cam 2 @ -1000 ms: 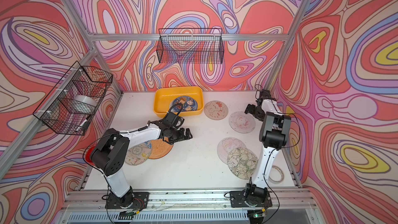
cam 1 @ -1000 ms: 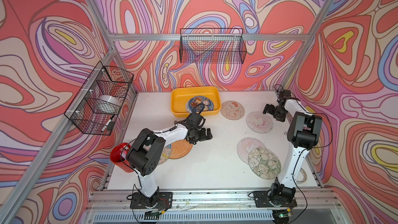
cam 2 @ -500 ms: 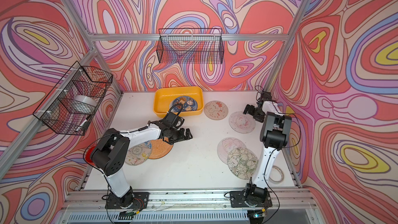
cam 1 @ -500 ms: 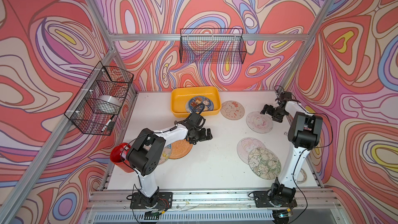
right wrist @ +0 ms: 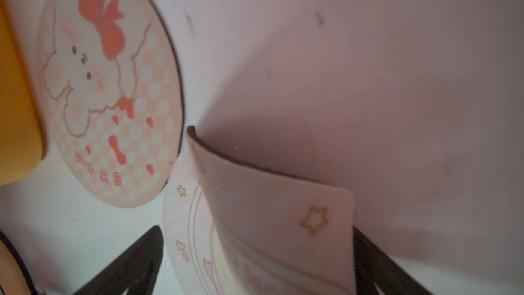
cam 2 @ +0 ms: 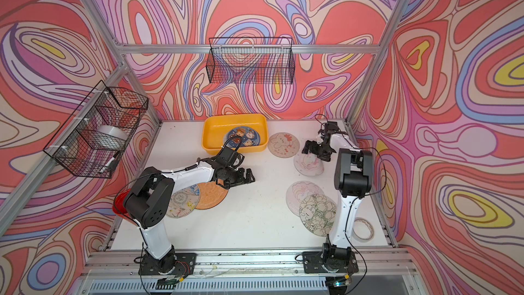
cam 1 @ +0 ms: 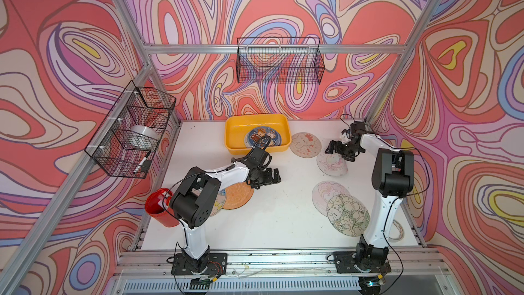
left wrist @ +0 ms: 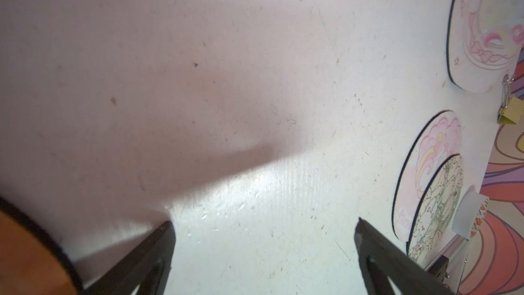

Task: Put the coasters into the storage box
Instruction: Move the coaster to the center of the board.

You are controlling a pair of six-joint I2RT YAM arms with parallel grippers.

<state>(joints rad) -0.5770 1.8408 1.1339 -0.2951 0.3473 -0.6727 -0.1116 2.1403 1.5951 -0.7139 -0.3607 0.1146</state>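
The yellow storage box (cam 1: 232,137) stands at the back of the table with a blue cartoon coaster (cam 1: 263,137) lying in it. A bunny coaster (cam 1: 305,144) lies just right of it. My right gripper (cam 1: 340,151) is open and low over a pink star coaster (right wrist: 269,217), whose edge curls up against one finger (right wrist: 368,253). A pink cloud coaster (cam 1: 326,194) and a floral one (cam 1: 348,214) overlap at front right. My left gripper (cam 1: 266,178) is open over bare table, next to the orange coaster (cam 1: 236,195) and a cream coaster (cam 2: 183,201).
A red pot (cam 1: 158,208) stands at the table's left edge behind the left arm. A tape ring (cam 2: 363,229) lies at front right. Black wire baskets hang on the back wall (cam 1: 279,61) and left wall (cam 1: 133,129). A binder clip (left wrist: 509,109) sits by the right wall.
My right gripper has moved left and down onto the pink star coaster, and that coaster's edge now bends up. The left arm has hardly moved.
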